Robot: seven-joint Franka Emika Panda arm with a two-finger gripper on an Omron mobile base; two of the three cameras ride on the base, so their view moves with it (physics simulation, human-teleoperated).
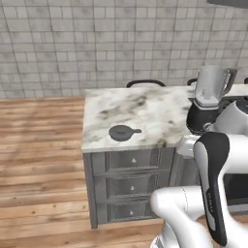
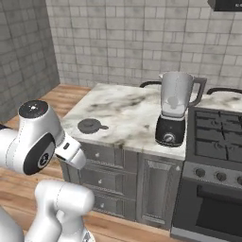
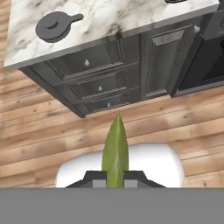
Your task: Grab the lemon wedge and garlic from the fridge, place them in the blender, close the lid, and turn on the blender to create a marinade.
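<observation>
lemon wedge (image 3: 115,153), apparently, sat clamped edge-on in the closed pincer (image 3: 115,183); far ahead of the pincer, the lid (image 3: 54,26) lay on the marble surface (image 3: 113,17).

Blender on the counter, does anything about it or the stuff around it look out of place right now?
The blender stands upright by the stove, but its jar is open on top: the lid lies flat on the marble counter, well to the blender's left. The gripper is shut on a yellow-green wedge. Nothing looks spilled or damaged.
</observation>
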